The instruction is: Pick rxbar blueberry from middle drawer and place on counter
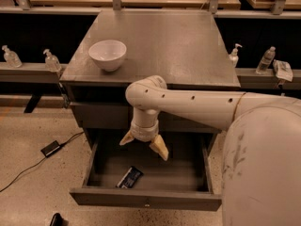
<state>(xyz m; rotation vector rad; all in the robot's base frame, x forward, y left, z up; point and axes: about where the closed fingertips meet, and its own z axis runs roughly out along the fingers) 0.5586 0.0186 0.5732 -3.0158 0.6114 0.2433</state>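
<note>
Camera view, rxbar blueberry [129,177] diagonal; hand [144,149] above

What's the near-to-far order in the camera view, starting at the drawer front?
drawer front → rxbar lying front-left inside the drawer → gripper, open, hovering over the drawer → counter → bowl on the counter's left side

dim overhead light; dull sheen on counter [188,41]; gripper [143,149] lit, over middle drawer [146,199] w/ shadowed inside.
</note>
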